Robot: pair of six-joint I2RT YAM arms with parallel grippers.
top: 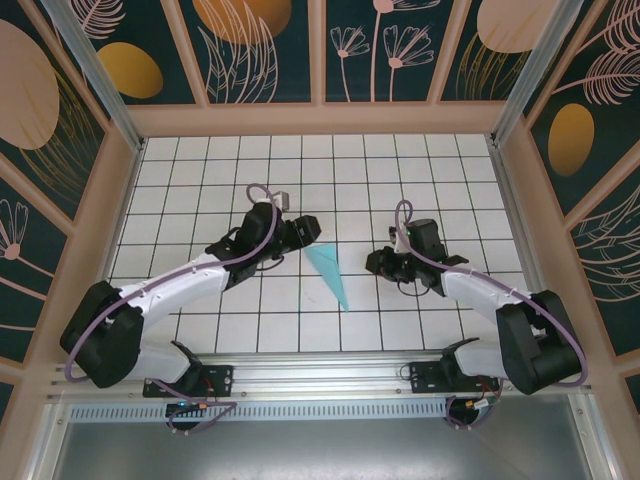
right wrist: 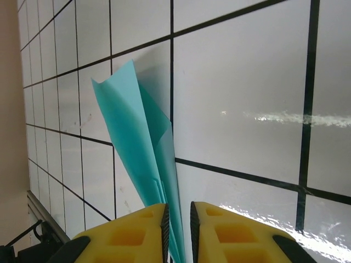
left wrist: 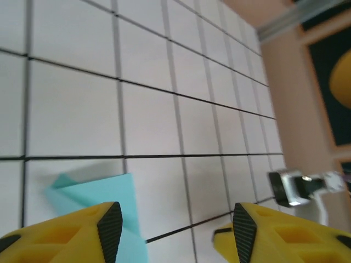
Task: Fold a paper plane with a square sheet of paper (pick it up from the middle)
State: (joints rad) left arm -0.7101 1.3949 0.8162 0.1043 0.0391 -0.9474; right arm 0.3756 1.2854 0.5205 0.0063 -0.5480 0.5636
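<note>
Paper plane (top: 326, 270): thin light turquoise paper, matte, slim pointed dart. The wide end points to the far side and the sharp tip to the near side, and it lies flat on the bench (top: 200, 180) about mid-width. In the right wrist view the plane (right wrist: 142, 148) shows layered folds, with one flap lifted off the surface and throwing a soft shadow. The bench top is glossy white square tiles with thin black grid lines, and glare streaks show on it. A peach-coloured frame surrounds it, with dark teal wall panels (top: 265, 50) printed with leaves, flowers and orange ovals, and a ribbed aluminium rail (top: 320, 375) runs along the near edge. Both arms have white and black shells and purple cables. The end effector fingers are yellow plastic with black pads. Left end effector (top: 305, 232) sits just beside the plane's wide end, on its left. In its wrist view the left end effector (left wrist: 176, 230) has fingers spread wide with bare tile between them, and a corner of the plane (left wrist: 93, 192) sits by the left finger (left wrist: 109, 224). Right end effector (top: 380, 262) stands near the plane's right edge, apart from it in the top view. Up close the right end effector (right wrist: 178, 224) has fingers only a thin slit apart, holding nothing, with the plane's narrow end lined up with the slit.
</note>
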